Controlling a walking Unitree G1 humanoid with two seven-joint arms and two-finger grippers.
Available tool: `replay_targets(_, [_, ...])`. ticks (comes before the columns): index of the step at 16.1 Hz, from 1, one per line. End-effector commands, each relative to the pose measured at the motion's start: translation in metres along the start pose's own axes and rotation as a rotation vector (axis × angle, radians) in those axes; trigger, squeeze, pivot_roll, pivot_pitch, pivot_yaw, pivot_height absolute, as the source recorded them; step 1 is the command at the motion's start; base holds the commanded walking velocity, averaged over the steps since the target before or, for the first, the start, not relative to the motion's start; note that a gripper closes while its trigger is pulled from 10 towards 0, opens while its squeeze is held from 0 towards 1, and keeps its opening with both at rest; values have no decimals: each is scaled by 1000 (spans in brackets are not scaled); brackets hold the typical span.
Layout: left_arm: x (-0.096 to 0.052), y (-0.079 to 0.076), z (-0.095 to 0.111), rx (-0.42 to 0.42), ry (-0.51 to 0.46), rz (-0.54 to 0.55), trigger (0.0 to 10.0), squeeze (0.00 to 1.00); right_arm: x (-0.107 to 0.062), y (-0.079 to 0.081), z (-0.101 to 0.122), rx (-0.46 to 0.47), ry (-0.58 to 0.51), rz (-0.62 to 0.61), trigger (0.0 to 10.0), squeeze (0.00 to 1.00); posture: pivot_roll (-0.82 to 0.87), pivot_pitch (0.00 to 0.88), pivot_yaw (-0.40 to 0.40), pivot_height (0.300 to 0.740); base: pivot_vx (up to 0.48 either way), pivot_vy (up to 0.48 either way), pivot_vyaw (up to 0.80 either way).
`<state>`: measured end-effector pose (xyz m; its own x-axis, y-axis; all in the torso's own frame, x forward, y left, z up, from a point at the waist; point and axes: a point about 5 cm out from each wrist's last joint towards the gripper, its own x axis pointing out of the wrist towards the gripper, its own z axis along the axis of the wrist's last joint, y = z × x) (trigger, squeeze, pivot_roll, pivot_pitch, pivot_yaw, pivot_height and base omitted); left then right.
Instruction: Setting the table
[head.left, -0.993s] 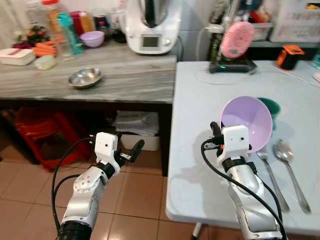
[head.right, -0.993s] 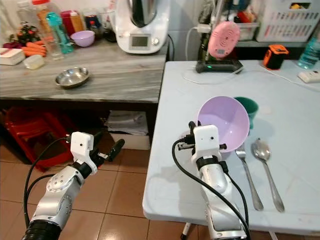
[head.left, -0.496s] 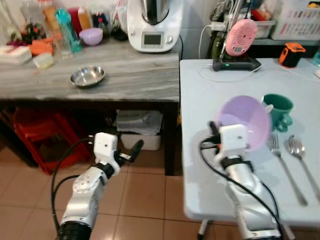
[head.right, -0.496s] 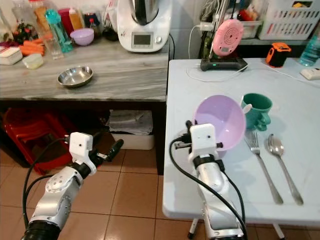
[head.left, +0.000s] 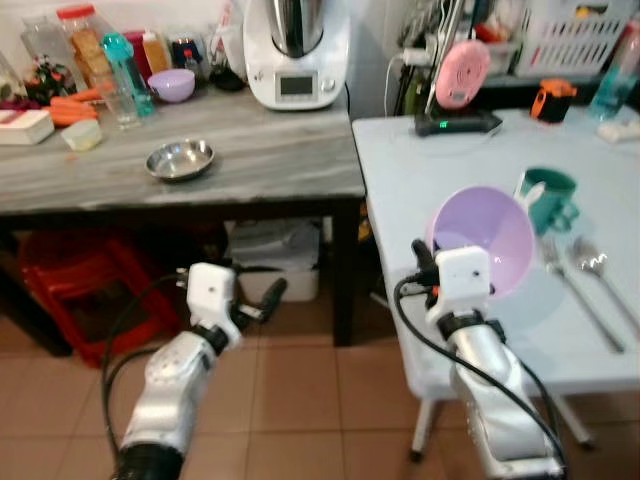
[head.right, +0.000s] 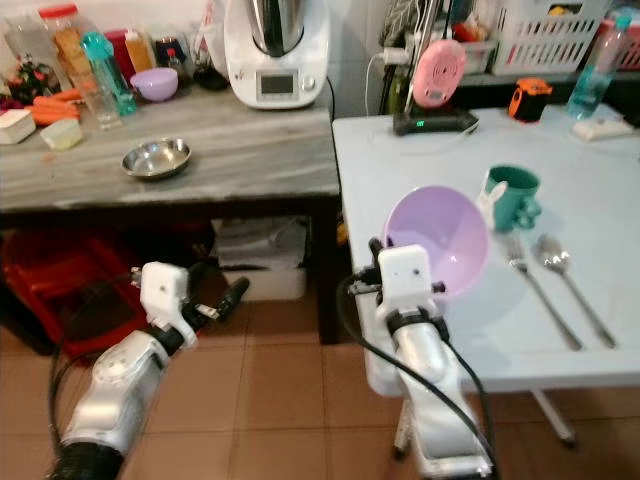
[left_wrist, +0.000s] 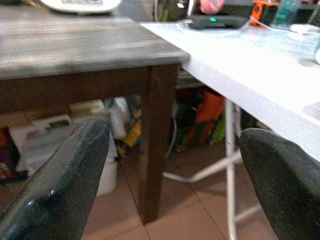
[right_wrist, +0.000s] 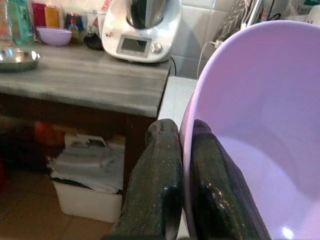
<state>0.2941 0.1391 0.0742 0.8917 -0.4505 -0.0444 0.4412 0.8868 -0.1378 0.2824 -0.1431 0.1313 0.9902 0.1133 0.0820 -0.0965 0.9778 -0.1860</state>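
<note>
Right gripper (right_wrist: 182, 200) — jaws closed on the rim of the lilac bowl (head.left: 482, 240), held tilted above the white table (head.left: 440, 170) near its left edge. Green mug (head.left: 547, 197), fork (head.left: 578, 292) and spoon (head.left: 600, 272) lie toward the right edge. Left gripper (left_wrist: 170, 175) — jaws wide apart, empty, beside the grey table (head.left: 250, 160).

Steel bowl (head.left: 180, 159) on grey counter (head.left: 250, 165) (white appliance (head.left: 296, 52) behind)

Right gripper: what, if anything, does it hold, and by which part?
The right gripper pinches the lilac bowl by its rim, one finger inside, one outside.
</note>
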Motion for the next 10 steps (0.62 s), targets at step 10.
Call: replay_targets(10, [-5, 22, 6, 89, -26, 174, 10000, 0, -4, -6, 10, 9, -55, -30, 10000, 0, -93, 0, 55, 740, 0, 412, 0])
